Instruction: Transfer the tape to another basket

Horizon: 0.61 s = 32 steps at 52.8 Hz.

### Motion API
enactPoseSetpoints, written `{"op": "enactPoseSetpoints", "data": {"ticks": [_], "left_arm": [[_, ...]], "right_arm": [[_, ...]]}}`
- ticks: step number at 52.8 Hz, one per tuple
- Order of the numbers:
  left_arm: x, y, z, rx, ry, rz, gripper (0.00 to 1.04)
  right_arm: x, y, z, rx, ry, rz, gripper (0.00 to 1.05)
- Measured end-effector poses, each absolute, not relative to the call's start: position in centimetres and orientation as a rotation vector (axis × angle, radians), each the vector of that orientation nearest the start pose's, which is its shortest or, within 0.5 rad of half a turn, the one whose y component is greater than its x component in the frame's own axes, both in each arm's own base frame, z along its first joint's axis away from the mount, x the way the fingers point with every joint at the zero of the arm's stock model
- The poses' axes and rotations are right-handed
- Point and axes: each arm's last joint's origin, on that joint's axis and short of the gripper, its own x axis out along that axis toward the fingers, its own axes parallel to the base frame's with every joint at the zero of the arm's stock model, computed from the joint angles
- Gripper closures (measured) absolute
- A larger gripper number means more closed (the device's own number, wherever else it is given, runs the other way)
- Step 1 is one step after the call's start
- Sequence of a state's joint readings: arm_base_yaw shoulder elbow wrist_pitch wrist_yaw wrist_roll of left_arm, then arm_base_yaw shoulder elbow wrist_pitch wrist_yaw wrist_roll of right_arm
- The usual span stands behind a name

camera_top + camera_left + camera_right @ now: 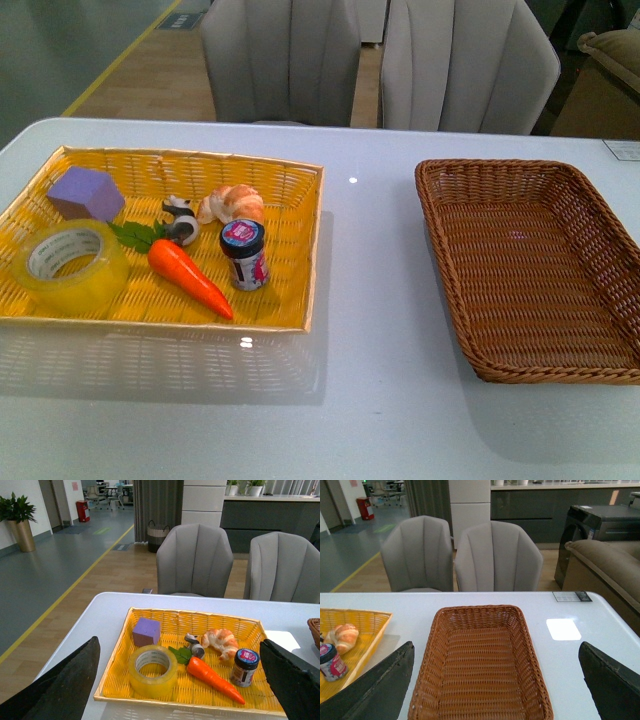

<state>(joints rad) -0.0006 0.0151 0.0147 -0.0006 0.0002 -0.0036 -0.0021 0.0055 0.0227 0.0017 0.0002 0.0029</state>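
My left fingers and right fingers stood spread wide, holding nothing, while the wide roll of translucent yellow packing tape lay flat in the near left corner of the bright yellow woven basket, well apart from the dark brown wicker tray on the white counter.

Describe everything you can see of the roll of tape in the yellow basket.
The tape is a wide roll of translucent yellow film on a white core with faint print. It lies flat, hole upward, on the floor of the yellow woven basket, in its near left corner. A purple block sits just behind it and a carrot lies close on its right; whether either touches it cannot be told. Nothing grips it.
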Motion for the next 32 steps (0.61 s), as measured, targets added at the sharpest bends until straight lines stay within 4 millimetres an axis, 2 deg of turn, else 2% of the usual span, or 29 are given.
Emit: {"op": "enactPoseSetpoints", "data": {"ticks": [32], "left_arm": [[9.78, -0.01, 16.73, -0.004, 0.001, -0.001, 0.09]], "right_arm": [[9.66, -0.02, 17.09, 0.003, -0.018, -0.002, 0.09]]}}
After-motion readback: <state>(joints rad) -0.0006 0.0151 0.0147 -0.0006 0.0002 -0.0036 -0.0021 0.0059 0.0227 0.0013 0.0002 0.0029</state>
